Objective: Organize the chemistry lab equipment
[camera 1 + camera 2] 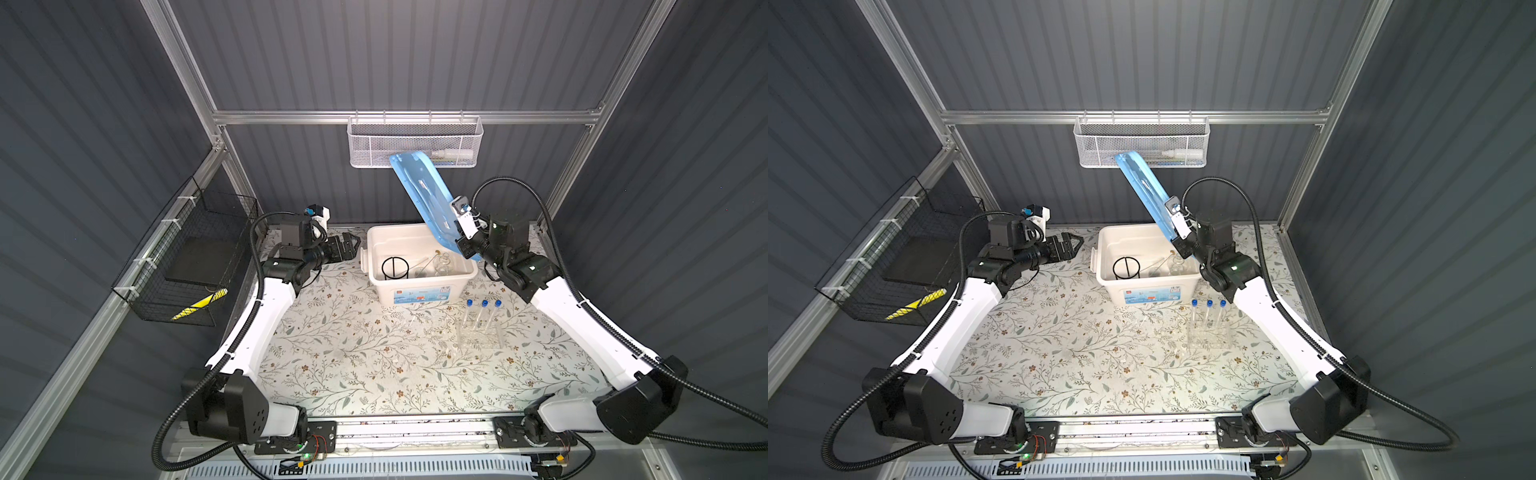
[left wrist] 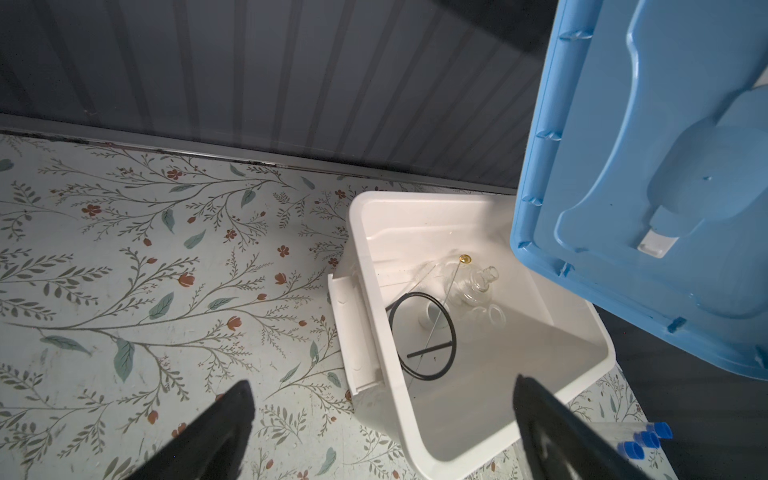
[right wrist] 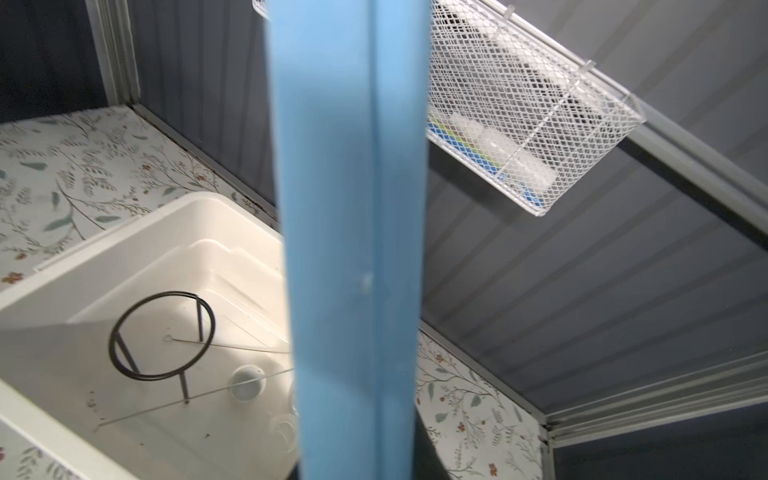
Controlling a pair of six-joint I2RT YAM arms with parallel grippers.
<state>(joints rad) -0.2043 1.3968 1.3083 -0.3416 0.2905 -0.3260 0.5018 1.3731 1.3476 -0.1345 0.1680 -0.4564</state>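
My right gripper [image 1: 462, 244] [image 3: 357, 465] is shut on the lower edge of the blue lid [image 1: 419, 191] [image 3: 353, 208], which is tilted up over the right side of the open white bin [image 1: 419, 286]. Inside the bin are a black wire ring tripod [image 1: 394, 268] [image 2: 428, 351], a glass flask [image 2: 478, 284], a tiny white dish [image 3: 247, 380] and a thin rod. Three blue-capped test tubes [image 1: 484, 304] stand in a clear rack [image 1: 1208, 336] in front of the bin's right corner. Left of the bin, my left gripper [image 1: 353, 244] [image 2: 382, 381] is open and holds nothing.
A white mesh basket [image 1: 415, 143] with a white squeeze bottle [image 1: 451, 154] hangs on the back rail, just behind the lid's top end. A black wire basket [image 1: 187, 266] is fixed to the left wall. The floral tabletop [image 1: 353, 353] spreads in front of the bin.
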